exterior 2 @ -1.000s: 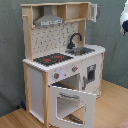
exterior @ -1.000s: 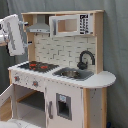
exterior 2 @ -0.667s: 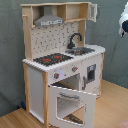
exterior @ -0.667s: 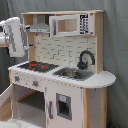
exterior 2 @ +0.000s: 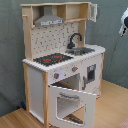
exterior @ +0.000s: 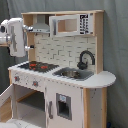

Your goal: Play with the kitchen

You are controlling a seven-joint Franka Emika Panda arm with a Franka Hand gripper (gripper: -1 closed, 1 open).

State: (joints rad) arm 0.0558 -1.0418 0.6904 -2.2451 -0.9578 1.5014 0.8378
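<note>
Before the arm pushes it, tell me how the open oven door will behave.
The oven door hangs open from the kitchen, so it will probably swing on its hinge rather than slide. Its thin frame around a window looks light and stiff. A hard downward push might strain the hinge.

Matt white-painted, light-wood kitchen, glossy black faucet, metallic sink

— What does the first exterior view show of the robot?

— A white arm enters at the first exterior view's left edge, raised and hanging in the air, its bulky end section upright.

— And the second exterior view?

— Only a white-and-black part at the second exterior view's upper right edge, also held high, touching nothing.
</note>
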